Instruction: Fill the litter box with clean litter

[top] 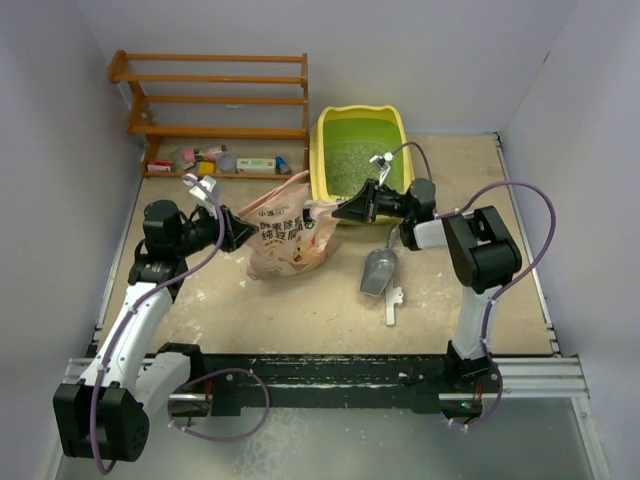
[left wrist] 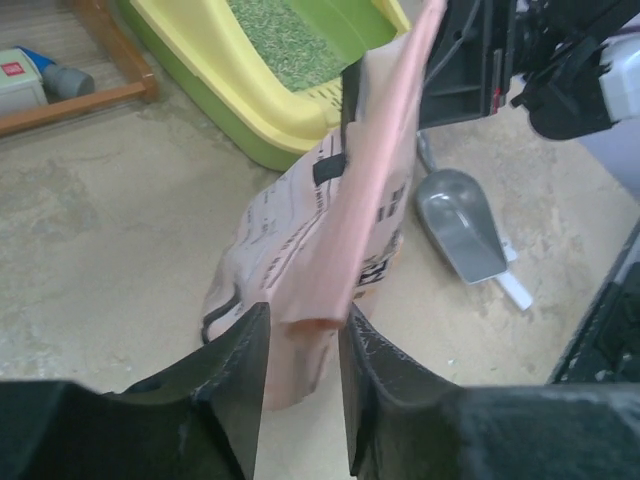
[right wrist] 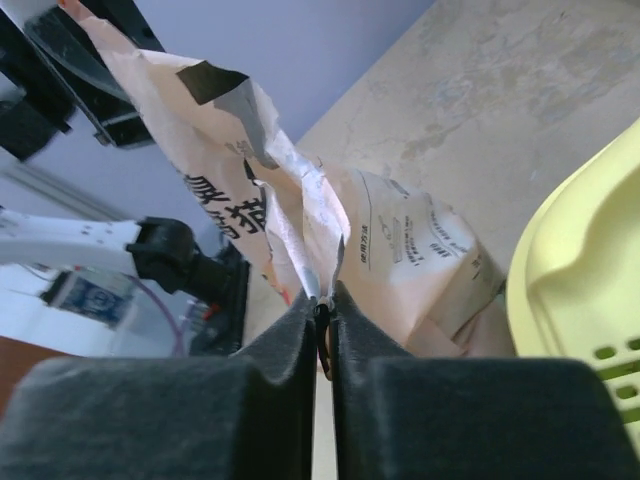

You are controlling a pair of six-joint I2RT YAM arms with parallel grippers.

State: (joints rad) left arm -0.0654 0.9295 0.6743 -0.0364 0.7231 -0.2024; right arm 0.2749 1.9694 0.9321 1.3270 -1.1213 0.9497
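Observation:
The yellow litter box (top: 322,150) with its green basin stands at the back centre. Greenish litter (top: 352,162) lies in it, and also shows in the left wrist view (left wrist: 285,45). The crinkled pink-tan bag (top: 288,238) stands upright in front of the box. My right gripper (top: 347,210) is shut on the bag's upper right edge (right wrist: 300,230); the jaws pinch it in the right wrist view (right wrist: 325,300). My left gripper (top: 240,232) is at the bag's left side, its jaws apart (left wrist: 300,340) with the bag's pink flap (left wrist: 350,230) hanging between them.
A grey scoop (top: 378,272) lies on the table right of the bag, also in the left wrist view (left wrist: 460,225). A wooden shelf rack (top: 215,100) with small items stands at the back left. Walls close in on both sides.

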